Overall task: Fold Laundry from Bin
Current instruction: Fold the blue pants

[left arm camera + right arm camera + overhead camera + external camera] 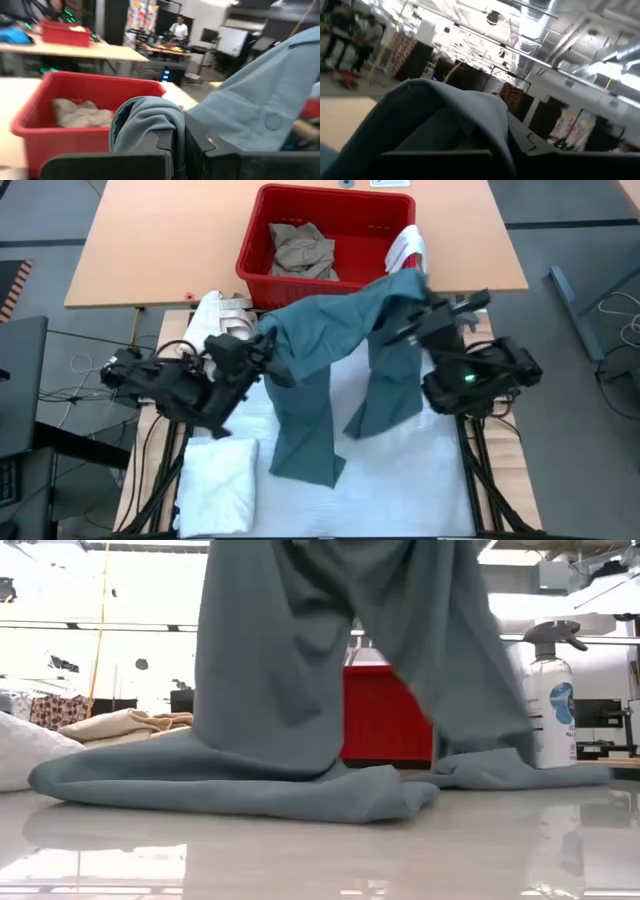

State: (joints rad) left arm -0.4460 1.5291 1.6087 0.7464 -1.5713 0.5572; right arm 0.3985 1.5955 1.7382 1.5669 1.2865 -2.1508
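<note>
Teal garment (330,370), one; red bin (300,205), one.

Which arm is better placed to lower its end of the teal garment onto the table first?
Probably left: the left gripper grips the teal garment over the table's white cover; the right gripper holds its end beside the bin.

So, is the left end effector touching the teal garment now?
Touching. The left wrist view shows the teal garment pinched between the shut fingers of the left end effector, bunching above them.
</note>
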